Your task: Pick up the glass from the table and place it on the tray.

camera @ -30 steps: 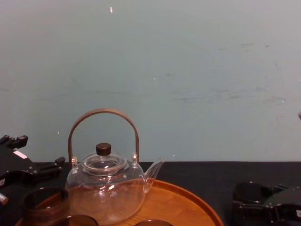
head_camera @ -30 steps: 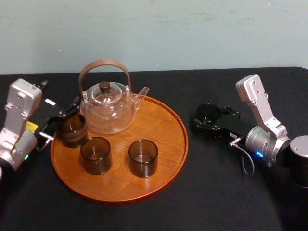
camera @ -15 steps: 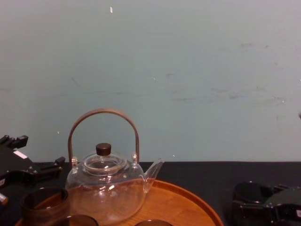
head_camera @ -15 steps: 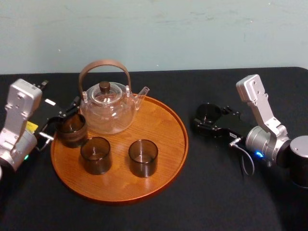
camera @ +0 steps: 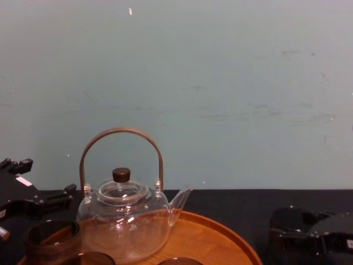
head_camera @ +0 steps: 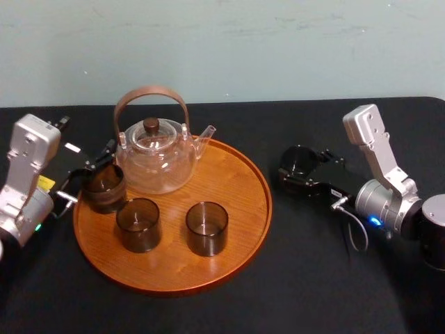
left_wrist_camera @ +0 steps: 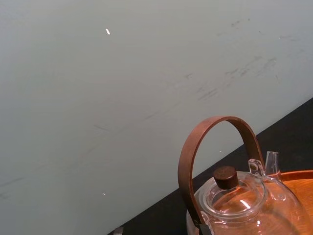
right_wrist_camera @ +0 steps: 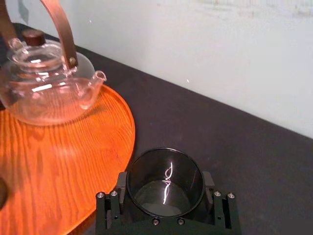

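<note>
Smoky dark glass [right_wrist_camera: 165, 188] sits clamped between the fingers of the right gripper [head_camera: 299, 167], just right of the tray [head_camera: 236, 229] and not yet over its wood. Since half a second ago the gripper has edged a little closer to the tray with the glass, so the carry looks under way; setting it down inside the rim remains. The left gripper [head_camera: 87, 174] waits at the tray's left edge
</note>
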`<state>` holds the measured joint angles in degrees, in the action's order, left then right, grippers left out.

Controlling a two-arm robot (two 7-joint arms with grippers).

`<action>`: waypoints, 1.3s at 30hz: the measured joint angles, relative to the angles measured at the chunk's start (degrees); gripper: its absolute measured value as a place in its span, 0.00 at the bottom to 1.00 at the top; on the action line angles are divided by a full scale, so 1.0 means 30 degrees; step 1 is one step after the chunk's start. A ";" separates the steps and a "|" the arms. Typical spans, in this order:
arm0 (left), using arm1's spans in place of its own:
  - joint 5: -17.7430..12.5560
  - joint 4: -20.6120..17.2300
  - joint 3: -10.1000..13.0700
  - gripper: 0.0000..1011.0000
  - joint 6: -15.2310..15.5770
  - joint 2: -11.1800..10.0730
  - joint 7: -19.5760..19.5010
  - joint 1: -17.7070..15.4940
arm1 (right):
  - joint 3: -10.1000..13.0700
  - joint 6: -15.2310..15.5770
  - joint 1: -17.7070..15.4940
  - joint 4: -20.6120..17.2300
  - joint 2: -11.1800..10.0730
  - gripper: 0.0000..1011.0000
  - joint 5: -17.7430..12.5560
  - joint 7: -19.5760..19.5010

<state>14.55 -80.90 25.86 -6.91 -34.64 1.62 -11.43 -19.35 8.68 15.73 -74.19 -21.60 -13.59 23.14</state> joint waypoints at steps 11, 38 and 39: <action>-0.0001 0.0000 0.0000 0.99 0.0000 0.0001 0.0000 0.0000 | -0.0278 -0.0024 -0.0400 -0.1486 -0.0238 0.90 -0.0121 0.0286; -0.0001 0.0000 0.0001 0.99 0.0000 0.0000 0.0000 0.0000 | -0.2471 -0.0441 0.1222 -0.0631 0.0991 0.90 0.0795 0.0828; -0.0001 0.0000 0.0000 0.99 0.0000 0.0000 0.0000 -0.0001 | -0.2537 -0.0442 0.1322 -0.0490 0.1093 0.90 0.0847 0.0806</action>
<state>14.55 -80.90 25.86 -6.91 -34.64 1.62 -11.43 -26.97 7.36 19.69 -75.66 -18.32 -11.05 25.55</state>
